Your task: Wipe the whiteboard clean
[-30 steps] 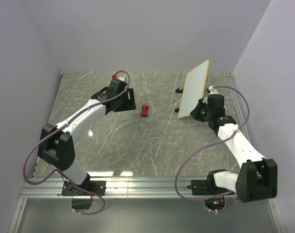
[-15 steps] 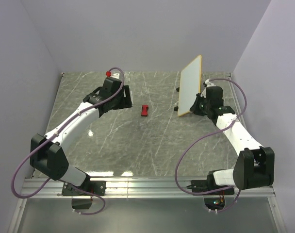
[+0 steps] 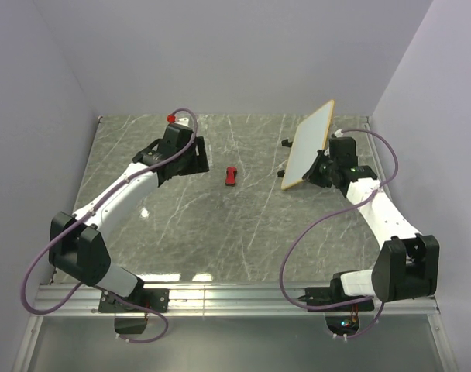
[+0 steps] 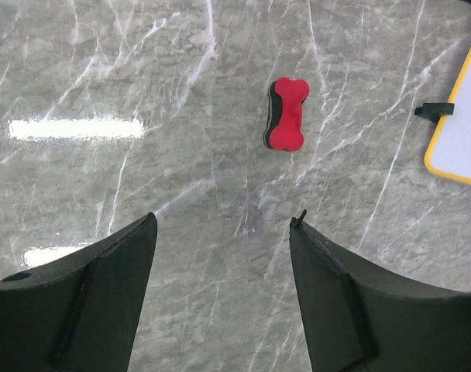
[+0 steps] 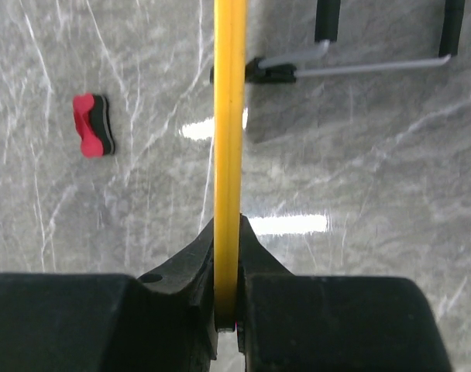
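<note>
R gripper (image 5: 228,236) clamped on thin yellow edge of flat, tilted whiteboard (image 3: 310,146); L gripper (image 4: 222,226) jaws wide apart, empty, near bone-shaped red eraser (image 4: 288,113) on veined grey table (image 3: 181,225).

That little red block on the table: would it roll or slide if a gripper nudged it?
Rolling seems unlikely: the eraser lies on a flat side. Being small, it is probably light, so it may skid on the glossy table.
</note>
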